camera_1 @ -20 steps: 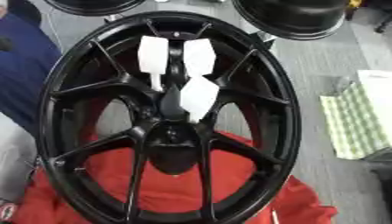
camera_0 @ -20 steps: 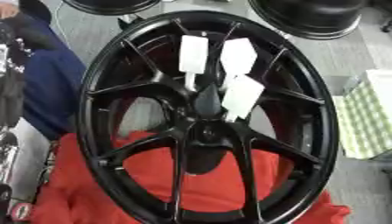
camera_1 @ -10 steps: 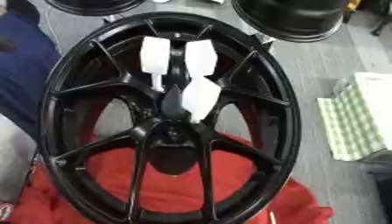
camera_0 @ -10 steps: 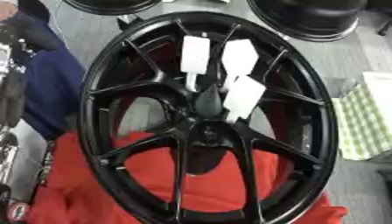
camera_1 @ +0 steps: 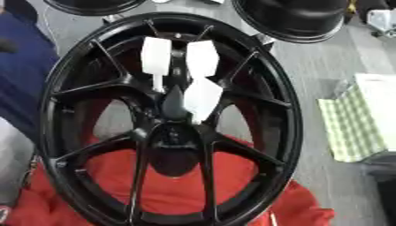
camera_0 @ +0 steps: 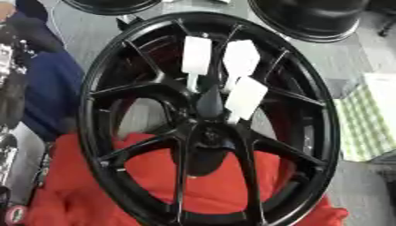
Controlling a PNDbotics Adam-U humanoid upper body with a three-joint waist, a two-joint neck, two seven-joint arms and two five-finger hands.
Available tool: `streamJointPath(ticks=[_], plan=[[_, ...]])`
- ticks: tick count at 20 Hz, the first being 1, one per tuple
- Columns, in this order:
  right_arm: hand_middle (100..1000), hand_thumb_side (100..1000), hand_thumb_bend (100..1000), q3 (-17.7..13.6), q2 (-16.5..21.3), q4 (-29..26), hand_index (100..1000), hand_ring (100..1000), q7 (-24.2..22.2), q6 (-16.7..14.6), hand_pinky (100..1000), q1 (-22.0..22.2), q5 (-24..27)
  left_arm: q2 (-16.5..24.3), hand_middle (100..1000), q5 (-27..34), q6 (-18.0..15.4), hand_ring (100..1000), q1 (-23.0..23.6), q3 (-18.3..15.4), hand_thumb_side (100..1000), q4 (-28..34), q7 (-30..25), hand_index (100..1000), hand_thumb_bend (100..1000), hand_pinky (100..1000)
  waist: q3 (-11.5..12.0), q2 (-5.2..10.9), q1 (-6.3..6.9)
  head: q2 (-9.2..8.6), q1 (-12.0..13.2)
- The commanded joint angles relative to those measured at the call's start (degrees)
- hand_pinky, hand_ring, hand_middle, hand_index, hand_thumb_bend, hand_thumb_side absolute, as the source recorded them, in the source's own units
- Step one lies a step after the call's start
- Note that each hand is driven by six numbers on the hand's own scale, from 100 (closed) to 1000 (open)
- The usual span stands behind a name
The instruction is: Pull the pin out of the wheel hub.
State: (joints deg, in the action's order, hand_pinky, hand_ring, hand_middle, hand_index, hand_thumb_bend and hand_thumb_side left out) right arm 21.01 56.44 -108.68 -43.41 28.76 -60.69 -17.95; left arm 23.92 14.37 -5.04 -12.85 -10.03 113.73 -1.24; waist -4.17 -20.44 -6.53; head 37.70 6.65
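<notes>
1. Far left of the wheel [camera_0: 91, 132] lies a dark blue cloth [camera_0: 54, 92], just beside the rim.
2. The black spoked wheel fills the middle. Its lower half rests on a red cloth [camera_0: 154, 172] that shows between the spokes.
3. The wheel hub [camera_0: 207, 132] sits at the wheel's centre. Just above it stand three white flat pieces [camera_0: 246, 98], two higher and one lower, with a dark tapered shape [camera_0: 209, 99] between them. I cannot tell which is the pin.
4. No hand shows plainly, so I cannot tell the state of the fingers.
5. Right of the wheel lies a green checked cloth [camera_1: 352, 123], apart from the rim.
</notes>
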Motion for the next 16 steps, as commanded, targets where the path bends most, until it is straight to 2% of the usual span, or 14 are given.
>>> streamJointPath(ticks=[1,9,16], plan=[[775,100,100,0.9,-0.5,1.2,826,842,-8.6,8.4,930,-2.7,0.3,1.8,535,-0.3,0.0,603,-0.2,0.1,642,0.9,-0.3,737,100,854,-0.1,1.73,0.24,0.09,-0.3],[772,100,100,4.8,-5.9,5.0,824,840,-8.6,8.0,917,-8.5,0.1,1.8,535,-0.2,0.0,603,-0.1,0.1,642,0.9,-0.3,736,100,854,0.4,1.91,0.02,-0.09,-0.6],[770,100,100,6.7,-9.8,7.6,820,837,-8.6,7.8,897,-11.7,-0.4,1.7,536,-0.2,0.1,604,-0.2,0.1,643,0.9,-0.4,736,100,853,1.0,1.94,-0.14,-0.18,-1.0]])
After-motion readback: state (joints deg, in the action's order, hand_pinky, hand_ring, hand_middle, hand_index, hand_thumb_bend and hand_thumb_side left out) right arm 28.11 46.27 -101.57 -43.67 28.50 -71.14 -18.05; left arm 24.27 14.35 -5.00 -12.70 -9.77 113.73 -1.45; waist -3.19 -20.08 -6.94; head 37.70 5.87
